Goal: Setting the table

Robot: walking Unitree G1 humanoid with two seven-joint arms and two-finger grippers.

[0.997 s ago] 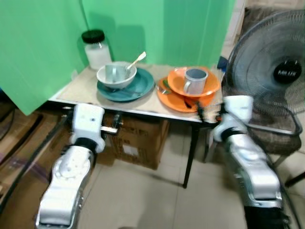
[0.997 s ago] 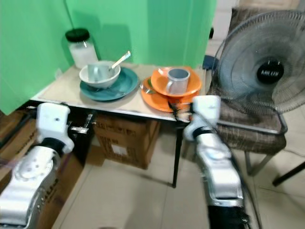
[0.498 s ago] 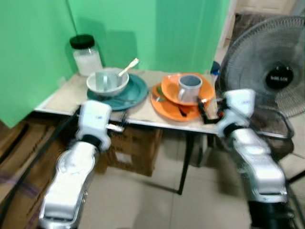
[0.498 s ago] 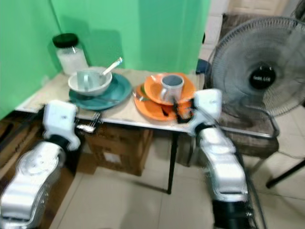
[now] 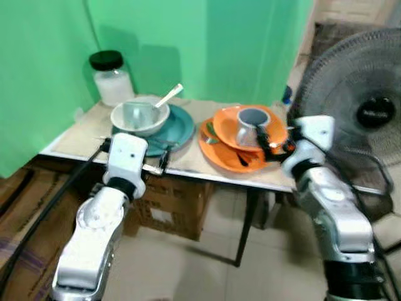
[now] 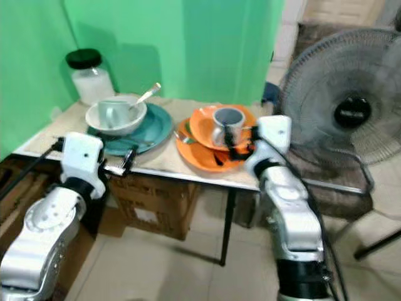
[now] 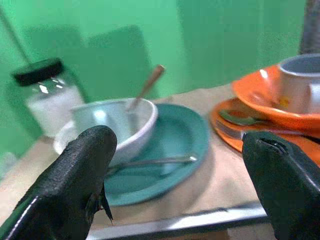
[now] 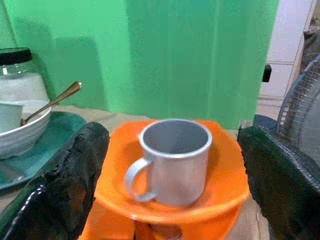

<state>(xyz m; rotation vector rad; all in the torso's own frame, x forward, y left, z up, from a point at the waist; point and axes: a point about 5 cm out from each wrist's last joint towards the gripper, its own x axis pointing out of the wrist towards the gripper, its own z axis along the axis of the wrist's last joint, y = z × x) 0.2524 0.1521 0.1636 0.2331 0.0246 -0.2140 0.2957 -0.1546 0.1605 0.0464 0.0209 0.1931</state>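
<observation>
Left eye view, table: I see the table (image 5: 94, 128) in front of me, with a teal plate (image 5: 182, 125) carrying a white bowl (image 5: 140, 116), and an orange plate (image 5: 229, 153) with an orange bowl (image 5: 276, 128) and a steel mug (image 5: 249, 125) on it
Left eye view, right gripper: my right gripper (image 5: 270, 145) is at the table edge, just beside the orange bowl; the mug lies straight ahead of it, so I judge this arm is the nearer one for the mug
Right eye view, left gripper: my left gripper (image 6: 128, 160) is at the near edge, just before the teal plate; the white bowl is ahead of it and a little to my left
Right eye view, others: a jar (image 6: 88, 76) stands at the back of the table, a fan (image 6: 351, 106) is at my right
Left wrist view: the two fingers (image 7: 75, 175) stand wide apart and hold nothing; between them I see the teal plate, a fork (image 7: 150, 161) lying across it, and a spoon (image 7: 146, 86) leaning in the white bowl
Right wrist view: the fingers (image 8: 70, 180) are also wide apart and empty; the mug sits centred between them, its handle (image 8: 135, 177) turned toward the left finger, long axis upright
Next move, my judgement: go forward with the right arm and close around the mug body
</observation>
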